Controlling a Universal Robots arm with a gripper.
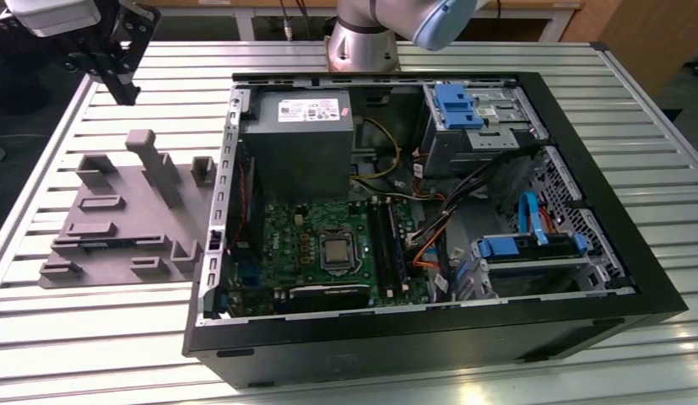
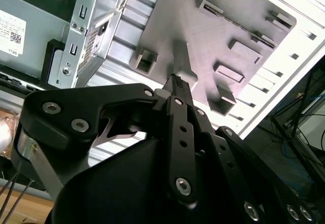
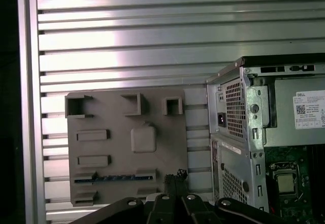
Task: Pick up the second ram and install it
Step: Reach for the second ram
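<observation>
We see our arm [image 1: 365,38] standing at the far edge of the exterior view. Over at the exterior view's left, our gripper [image 1: 126,93] hangs pointing down, its fingers [image 2: 177,94] pressed together at the tips.

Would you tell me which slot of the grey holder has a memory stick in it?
The long slot holding the second ram, a dark blue-green strip; the other pockets of the holder are bare grey.

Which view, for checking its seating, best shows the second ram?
The first wrist view: the second ram is a dark strip in the grey holder. The exterior view gives a faint line; the second wrist view leaves it unclear.
</observation>
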